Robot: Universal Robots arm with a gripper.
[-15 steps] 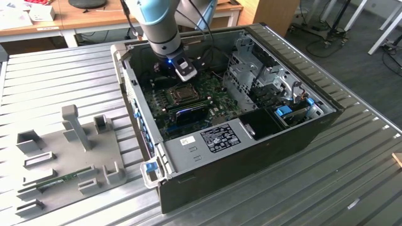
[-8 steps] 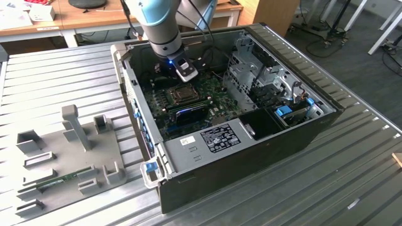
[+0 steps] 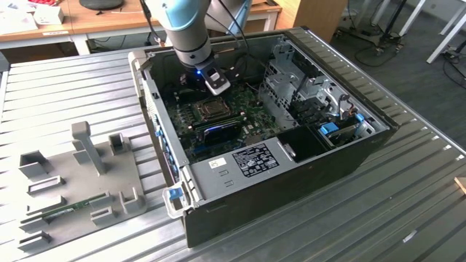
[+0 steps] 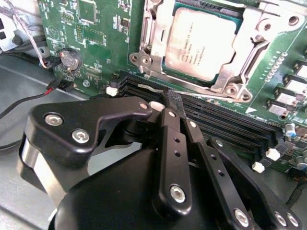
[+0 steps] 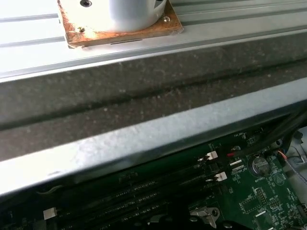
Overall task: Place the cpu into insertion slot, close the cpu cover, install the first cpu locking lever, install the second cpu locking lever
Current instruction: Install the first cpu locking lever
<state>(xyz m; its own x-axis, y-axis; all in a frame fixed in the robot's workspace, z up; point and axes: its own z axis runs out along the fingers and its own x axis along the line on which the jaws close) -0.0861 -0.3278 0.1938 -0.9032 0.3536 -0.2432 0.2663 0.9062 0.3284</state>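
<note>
Hovering: the gripper [image 3: 217, 86] hangs inside the open computer case [image 3: 364, 147], just beside the insertion slot [image 3: 211, 109] on the green motherboard [image 3: 251, 106].
Exterior view, scene: the case lies on its side on a ribbed metal tabletop [image 3: 65, 87]; a grey fixture tray [image 3: 80, 180] sits well apart toward the exterior view's left.
Exterior view, arm pose: the light blue arm [image 3: 182, 22] comes down steeply from above, its wrist tilted so the tool slants toward the socket.
Second wrist view, cpu: the cpu [image 4: 200, 44] sits seated in the insertion slot [image 4: 247, 36], its pale metal top showing.
Second wrist view, cover: the cpu cover [image 4: 148, 38] appears to lie down around the chip as a silvery frame; whether it is latched I cannot tell.
Second wrist view, jaws: the black fingers [image 4: 171, 143] are drawn together at the tips with nothing visible between them, so clenched and empty; the tips hover over the black memory slots [image 4: 225, 120], near a thin wire lever [image 4: 153, 89].
First wrist view: the dark case wall [image 5: 144, 96] crosses the frame, with memory slots [image 5: 144, 191] and green board [image 5: 259, 191] beyond it.
Risk, judged: the tips are close to the memory slots and small board parts; a slight sideways drift could scrape them or slip off the thin lever.
Risk, judged: cables [image 4: 29, 100] near the board edge could snag the tool.
</note>
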